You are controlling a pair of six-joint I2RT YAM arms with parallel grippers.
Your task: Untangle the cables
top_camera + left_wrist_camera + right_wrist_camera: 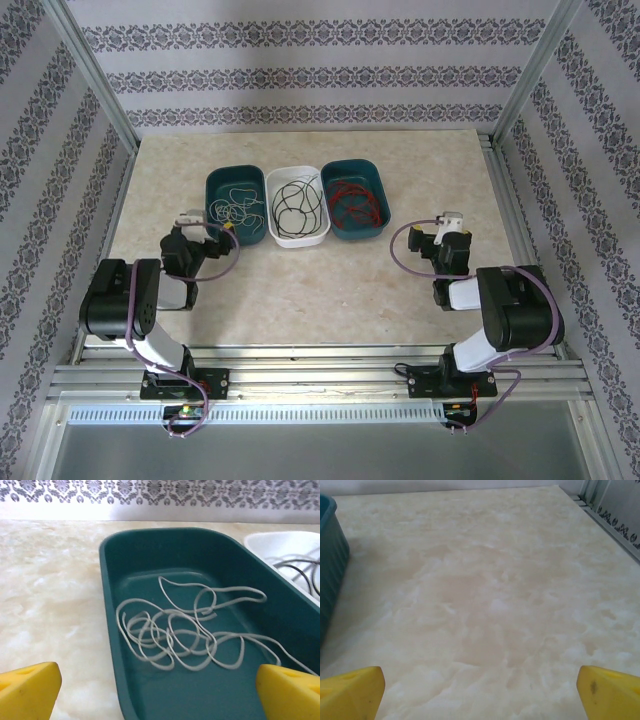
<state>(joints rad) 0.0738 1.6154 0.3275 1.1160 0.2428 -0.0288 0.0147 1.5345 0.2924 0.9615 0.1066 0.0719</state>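
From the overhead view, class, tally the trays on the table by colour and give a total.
Teal trays: 2, the left teal tray and the right teal tray
White tray: 1
Total: 3

Three thin cables lie sorted by colour in three trays set side by side at the middle of the table. The whitish cable lies loose on the floor of the left teal tray, bunched into many small overlapping loops at the near end, with two longer loops reaching toward the far end. The black cable lies in the white tray in the middle, curled in a few broad, open loops that cross one another. The red cable fills the floor of the right teal tray in a flat, loose coil. Each cable stays within its own tray's walls.
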